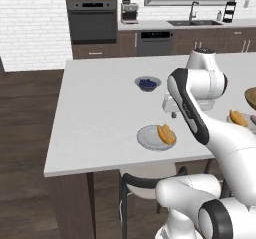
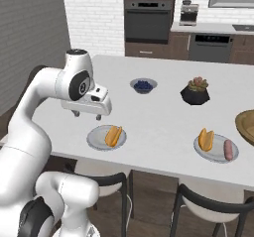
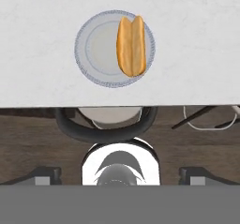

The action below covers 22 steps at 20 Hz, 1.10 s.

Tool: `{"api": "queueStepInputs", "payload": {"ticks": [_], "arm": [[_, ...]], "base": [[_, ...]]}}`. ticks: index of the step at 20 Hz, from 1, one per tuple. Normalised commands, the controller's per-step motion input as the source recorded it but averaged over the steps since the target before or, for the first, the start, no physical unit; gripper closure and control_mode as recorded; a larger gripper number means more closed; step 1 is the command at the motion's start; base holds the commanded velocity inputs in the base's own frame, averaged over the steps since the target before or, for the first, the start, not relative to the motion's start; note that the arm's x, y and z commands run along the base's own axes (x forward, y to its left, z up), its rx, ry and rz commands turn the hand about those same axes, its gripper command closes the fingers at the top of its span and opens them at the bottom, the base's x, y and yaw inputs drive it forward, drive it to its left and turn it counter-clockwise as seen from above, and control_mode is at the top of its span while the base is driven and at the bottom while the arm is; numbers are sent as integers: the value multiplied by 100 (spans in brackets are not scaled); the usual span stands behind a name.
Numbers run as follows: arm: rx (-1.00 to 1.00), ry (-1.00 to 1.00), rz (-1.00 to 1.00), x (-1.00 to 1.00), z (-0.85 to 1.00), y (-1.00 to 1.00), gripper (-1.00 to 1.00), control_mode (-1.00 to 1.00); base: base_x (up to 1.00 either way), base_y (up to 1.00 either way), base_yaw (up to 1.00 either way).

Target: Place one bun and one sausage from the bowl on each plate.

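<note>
bun (image 3: 131,45) on plate (image 3: 96,49), claw (image 2: 87,115) wide open, empty

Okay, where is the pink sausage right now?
In the right base view, the smooth pinkish-red sausage lies on the far-right pale-grey round plate, beside an orange-yellow split bun, near the golden-brown bowl.

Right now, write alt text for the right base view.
A white arm holds its open gripper above a plate with one bun at the counter's near edge. A second plate to the right has a bun and a sausage.
</note>
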Motion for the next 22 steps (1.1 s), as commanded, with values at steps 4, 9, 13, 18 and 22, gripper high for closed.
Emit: {"api": "queueStepInputs", "payload": {"ticks": [4, 9, 13, 18, 22], "arm": [[0, 0, 0, 0, 0, 0, -100, 100], [0, 0, 0, 0, 0, 0, -100, 100], [0, 0, 0, 0, 0, 0, -100, 100], [0, 0, 0, 0, 0, 0, -100, 100], [0, 0, 0, 0, 0, 0, -100, 100]], "base": [[-31, -79, 0], [-14, -100, -2], [-2, -100, -3], [0, -89, -3], [4, -68, 0]]}}
